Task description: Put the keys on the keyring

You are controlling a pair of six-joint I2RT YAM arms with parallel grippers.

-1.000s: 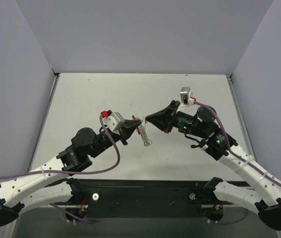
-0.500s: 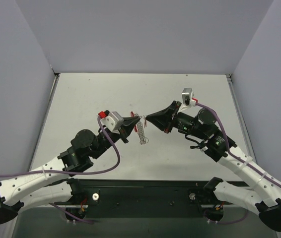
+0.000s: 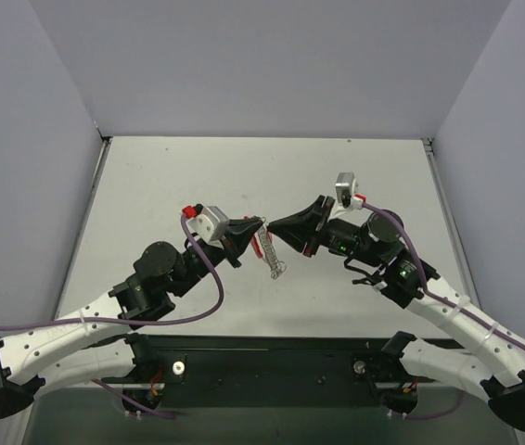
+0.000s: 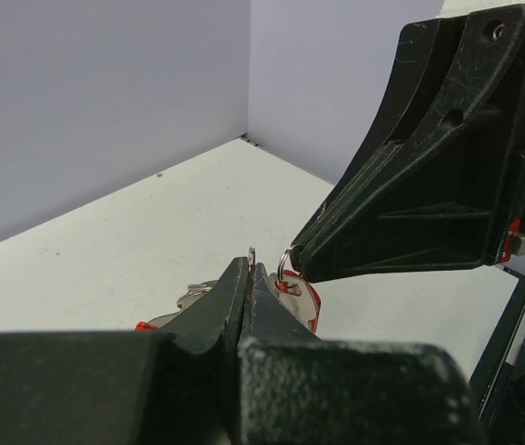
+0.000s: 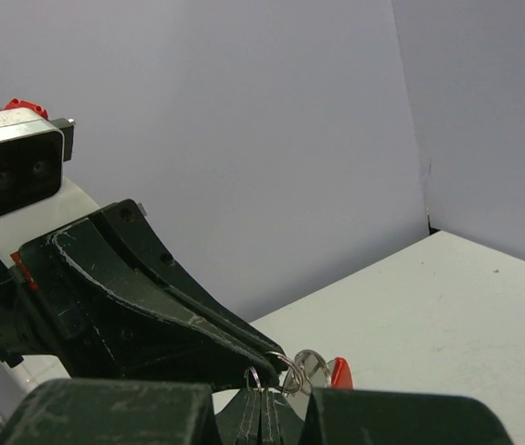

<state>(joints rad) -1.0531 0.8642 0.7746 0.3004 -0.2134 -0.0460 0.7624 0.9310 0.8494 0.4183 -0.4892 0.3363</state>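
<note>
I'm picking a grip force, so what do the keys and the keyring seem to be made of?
By look, the keys are thin metal: silver and shiny, with fine wire loops that catch the light. Of the keyring only a smooth, bright silver wire loop shows. It looks like bare metal.

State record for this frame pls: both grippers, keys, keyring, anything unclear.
left gripper: shut on a silver loop at its tips
right gripper: shut on a silver loop too; cannot tell if it is the same one
gripper spacing: tips almost meeting, facing each other above the table
keys: silver bunch hanging below the two tips
keyring: silver wire loop at the gripper tips
unclear: whether any key is threaded yet
</note>
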